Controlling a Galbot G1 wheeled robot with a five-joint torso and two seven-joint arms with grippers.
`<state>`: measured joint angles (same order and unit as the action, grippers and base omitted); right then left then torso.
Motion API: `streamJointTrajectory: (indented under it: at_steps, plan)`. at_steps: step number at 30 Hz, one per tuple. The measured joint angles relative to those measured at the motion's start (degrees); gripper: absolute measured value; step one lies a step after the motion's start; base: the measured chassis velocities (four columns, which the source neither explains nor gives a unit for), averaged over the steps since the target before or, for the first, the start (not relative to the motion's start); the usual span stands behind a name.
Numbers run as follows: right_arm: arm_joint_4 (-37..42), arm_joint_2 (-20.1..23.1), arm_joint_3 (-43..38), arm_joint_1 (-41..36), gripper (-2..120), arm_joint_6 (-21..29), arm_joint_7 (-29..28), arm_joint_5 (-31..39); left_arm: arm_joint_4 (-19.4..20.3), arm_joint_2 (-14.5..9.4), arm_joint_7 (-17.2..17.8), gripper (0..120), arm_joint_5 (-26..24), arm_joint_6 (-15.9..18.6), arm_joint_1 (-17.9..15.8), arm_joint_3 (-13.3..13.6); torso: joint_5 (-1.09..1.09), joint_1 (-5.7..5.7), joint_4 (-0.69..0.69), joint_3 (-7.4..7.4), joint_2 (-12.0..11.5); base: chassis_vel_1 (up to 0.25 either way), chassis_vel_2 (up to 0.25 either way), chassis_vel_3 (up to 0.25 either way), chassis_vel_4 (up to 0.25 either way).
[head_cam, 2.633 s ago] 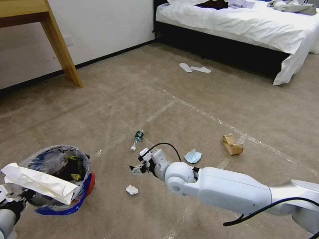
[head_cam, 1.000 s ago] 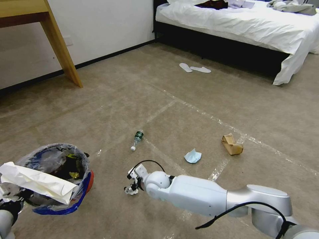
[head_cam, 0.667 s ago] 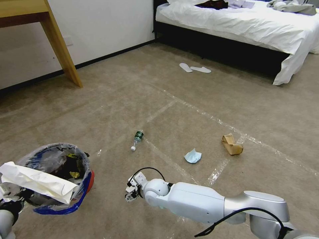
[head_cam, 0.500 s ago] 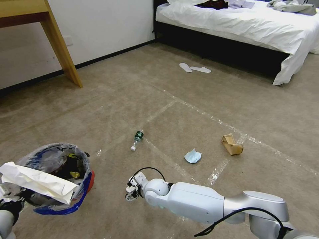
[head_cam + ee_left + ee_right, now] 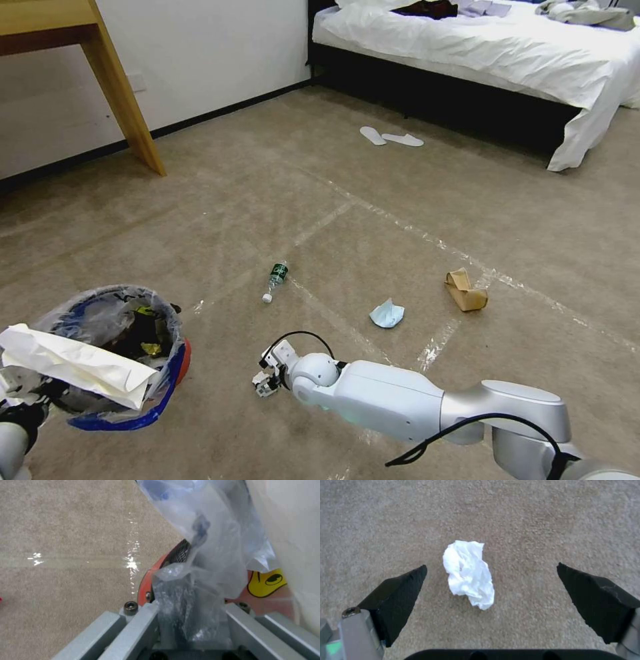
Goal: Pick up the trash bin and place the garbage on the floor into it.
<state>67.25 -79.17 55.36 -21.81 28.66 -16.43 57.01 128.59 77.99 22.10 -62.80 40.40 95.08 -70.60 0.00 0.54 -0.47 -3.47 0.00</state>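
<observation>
The red trash bin [image 5: 183, 355], lined with a clear blue-edged bag, hangs at the lower left of the head view, with a big white paper [image 5: 73, 363] across its mouth. My left gripper [image 5: 191, 612] is shut on the bin's rim and liner [image 5: 200, 562]. My right gripper [image 5: 264, 383] is low over the floor and open. In the right wrist view a crumpled white tissue [image 5: 468, 573] lies on the carpet between its dark fingertips [image 5: 398, 596], untouched. Further garbage lies beyond: a small bottle [image 5: 275, 277], a blue mask [image 5: 387, 313] and a brown paper bag [image 5: 465, 291].
A wooden table leg [image 5: 123, 93] stands at the far left by the wall. A white bed [image 5: 480, 47] fills the far right, with two white slippers [image 5: 390, 138] before it. Shiny tape lines [image 5: 400, 223] cross the carpet.
My right arm swung back and left and lowered, bringing the open gripper down over the white tissue. The bin in my left gripper has barely moved.
</observation>
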Motion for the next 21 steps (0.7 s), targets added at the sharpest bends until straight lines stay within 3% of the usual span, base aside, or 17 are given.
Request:
streamJointTrajectory:
  at_steps: [21]
  plan:
    - [-5.74, -2.33, 1.32, -1.27, 98, -2.84, 2.26, -2.19, -0.1, -0.31, -0.01, 0, -0.28, -0.13, -0.3, 0.06, 0.0, 0.0, 0.0, 0.0, 0.0, 0.0, 0.0, 0.0, 0.0]
